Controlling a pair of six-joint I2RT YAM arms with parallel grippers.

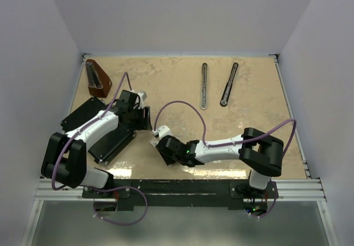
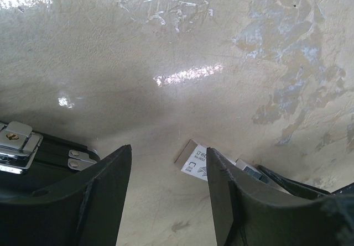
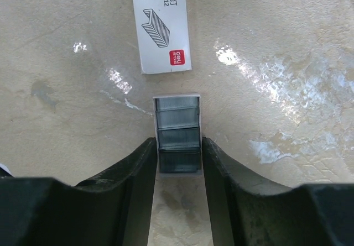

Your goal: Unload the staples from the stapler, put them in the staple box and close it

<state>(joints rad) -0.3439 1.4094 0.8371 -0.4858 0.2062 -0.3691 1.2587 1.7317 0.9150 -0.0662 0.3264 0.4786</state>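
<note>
The stapler lies in two pieces at the back of the table, far from both arms: a grey metal channel [image 1: 204,85] and a black arm [image 1: 229,84]. Grey strips of staples [image 3: 177,125] fill a small white tray [image 3: 177,170] lying flat on the table. My right gripper [image 3: 178,141] has its fingers pressed against both sides of the tray's near end. Just beyond the tray lies the labelled white staple-box sleeve [image 3: 162,27]. The sleeve [image 2: 194,162] shows past the right finger of my left gripper [image 2: 168,148], which is open over bare table.
A brown wedge-shaped object [image 1: 98,78] stands at the back left. A flat black box [image 1: 110,141] with a metal latch [image 2: 16,141] lies under and beside the left arm. Walls close the table on three sides.
</note>
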